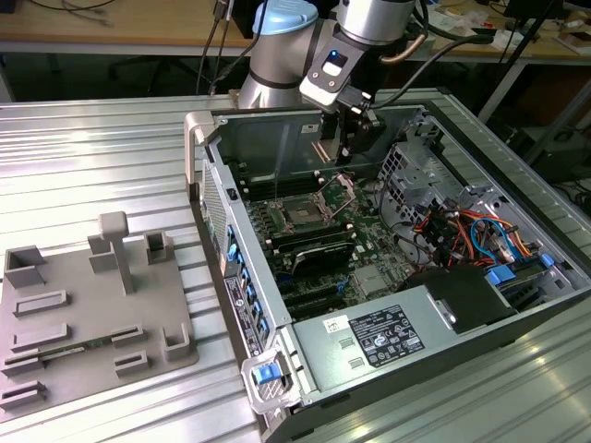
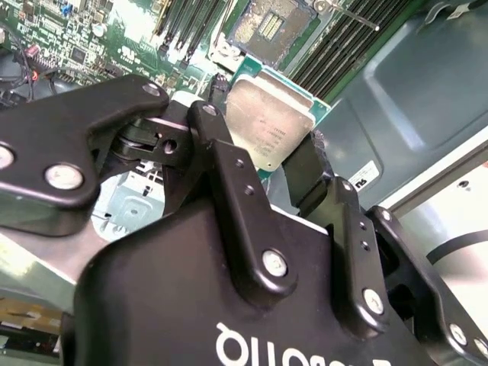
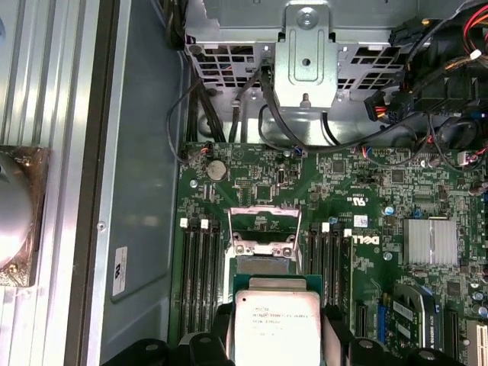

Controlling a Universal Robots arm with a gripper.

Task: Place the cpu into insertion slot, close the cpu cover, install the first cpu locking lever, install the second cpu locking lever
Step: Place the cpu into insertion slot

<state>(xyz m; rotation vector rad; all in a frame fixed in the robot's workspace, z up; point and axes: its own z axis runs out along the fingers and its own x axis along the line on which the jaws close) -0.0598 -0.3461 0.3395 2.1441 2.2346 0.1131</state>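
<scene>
One flat square silver cpu, hand gripping.

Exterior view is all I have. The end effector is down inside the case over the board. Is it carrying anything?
Observer: Yes. In the second wrist view the end effector is shut on the chip, gripping it by two opposite edges.
Operator: Socket free?
Observer: In the second wrist view the socket shows bare gold contacts, with nothing seated in it.
Operator: Chip touching it?
Observer: No. In the first wrist view the chip sits apart from the socket, its metal top facing the camera.
</scene>
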